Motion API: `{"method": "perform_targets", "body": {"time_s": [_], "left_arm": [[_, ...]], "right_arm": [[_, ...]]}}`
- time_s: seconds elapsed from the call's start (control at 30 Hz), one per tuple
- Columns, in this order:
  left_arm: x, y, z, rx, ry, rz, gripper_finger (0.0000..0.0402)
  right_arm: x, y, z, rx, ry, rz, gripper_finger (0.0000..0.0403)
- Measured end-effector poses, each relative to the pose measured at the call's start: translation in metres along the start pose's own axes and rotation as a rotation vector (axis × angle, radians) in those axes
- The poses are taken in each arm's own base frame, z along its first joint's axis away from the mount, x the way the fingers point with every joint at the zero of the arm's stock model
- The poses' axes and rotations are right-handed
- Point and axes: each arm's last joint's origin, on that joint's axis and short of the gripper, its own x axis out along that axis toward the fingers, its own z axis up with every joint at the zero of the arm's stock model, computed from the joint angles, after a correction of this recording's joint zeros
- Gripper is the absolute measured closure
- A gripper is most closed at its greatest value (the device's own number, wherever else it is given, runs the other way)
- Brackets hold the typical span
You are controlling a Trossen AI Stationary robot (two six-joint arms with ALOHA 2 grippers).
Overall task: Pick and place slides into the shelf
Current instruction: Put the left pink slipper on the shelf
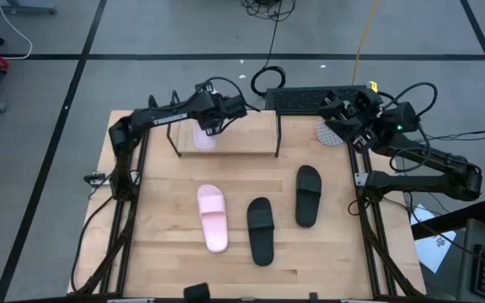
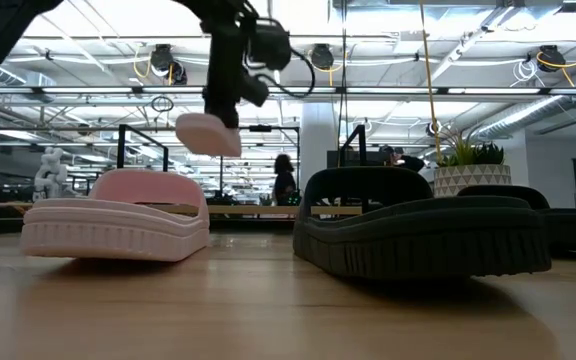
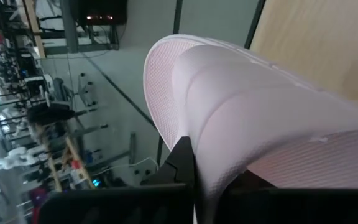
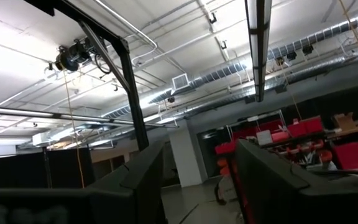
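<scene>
The worktop [image 1: 158, 252] carries the shelf [image 1: 226, 143] along its far edge. Three slides lie mid-worktop: a pink slide [image 1: 213, 218] and two black slides [image 1: 260, 231] [image 1: 308, 195]. A second pink slide [image 1: 204, 137] is gripped above the shelf's left end by the left gripper [image 1: 210, 119]. At the far right corner, the right gripper [image 1: 337, 114] is held with fingers apart.

Your high view looks straight down on the whole table [image 1: 167, 252]. Your low view sits at tabletop height, facing level across to the room, close behind the pink slide [image 2: 118, 215]. Your left wrist camera presses near the held slide [image 3: 260, 118], seen overhead too; your right wrist camera tilts up at the ceiling.
</scene>
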Motion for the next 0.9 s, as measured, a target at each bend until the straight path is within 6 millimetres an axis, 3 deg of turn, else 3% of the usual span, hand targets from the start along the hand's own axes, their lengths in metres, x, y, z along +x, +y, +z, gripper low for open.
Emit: {"method": "perform_targets", "body": {"time_s": [0.23, 0.4, 0.67, 0.9], "left_arm": [[0.017, -0.009, -0.002, 0.041, -0.006, 0.003, 0.0402], [0.019, -0.013, -0.024, 0.027, -0.075, 0.016, 0.0402], [0.025, -0.019, -0.077, -0.017, -0.150, 0.021, 0.0402], [0.037, -0.030, -0.086, -0.012, -0.133, -0.022, 0.0402]], "right_arm": [[0.000, -0.004, -0.004, 0.035, 0.038, -0.033, 0.0218], [0.000, -0.004, -0.004, 0.036, 0.039, -0.034, 0.0218], [0.000, -0.005, -0.003, 0.008, 0.009, -0.070, 0.0218], [0.000, -0.006, -0.002, -0.052, -0.028, -0.119, 0.0218]]}}
